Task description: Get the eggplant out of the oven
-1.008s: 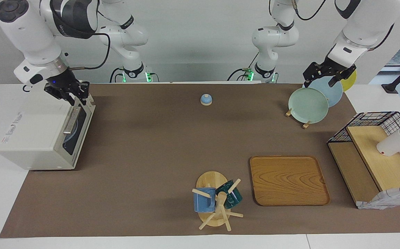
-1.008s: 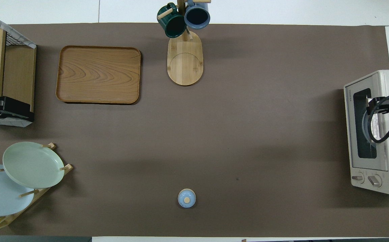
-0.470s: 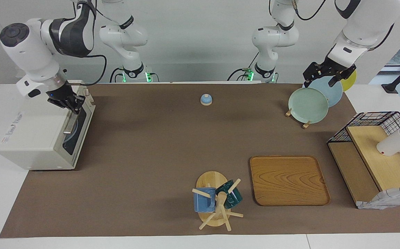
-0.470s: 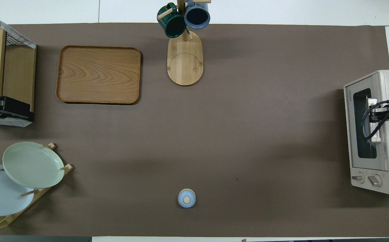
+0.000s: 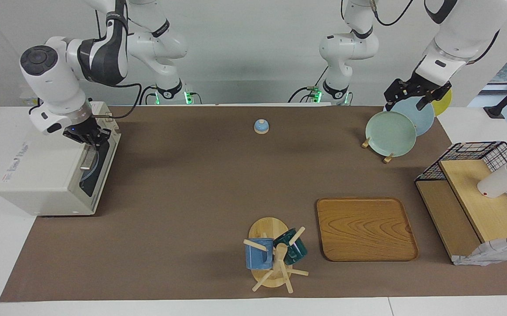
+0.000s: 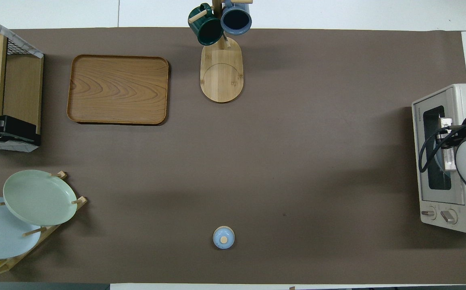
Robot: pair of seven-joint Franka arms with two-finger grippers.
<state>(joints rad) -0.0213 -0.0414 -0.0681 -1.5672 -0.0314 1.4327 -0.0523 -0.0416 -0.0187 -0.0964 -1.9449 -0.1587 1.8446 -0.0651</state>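
The off-white oven (image 5: 47, 175) stands at the right arm's end of the table with its dark glass door (image 6: 432, 177) closed. The eggplant is hidden; a pale blue plate shows dimly through the glass. My right gripper (image 5: 89, 137) is down at the middle of the silver bar handle (image 5: 87, 159); in the overhead view the gripper (image 6: 444, 135) sits on the handle under its own wrist. My left gripper (image 5: 413, 94) is open and empty in the air over the plate rack (image 5: 390, 133), and waits.
A small blue bell (image 5: 261, 126) sits mid-table near the robots. A wooden tray (image 5: 366, 228) and a mug tree (image 5: 275, 259) with two mugs lie farther out. A black wire basket (image 5: 477, 197) with wooden boards and a white cup (image 5: 499, 182) stands at the left arm's end.
My right arm has swung down and its gripper has dropped from above the oven's top edge onto the door handle. The left arm has not moved. The door stays closed.
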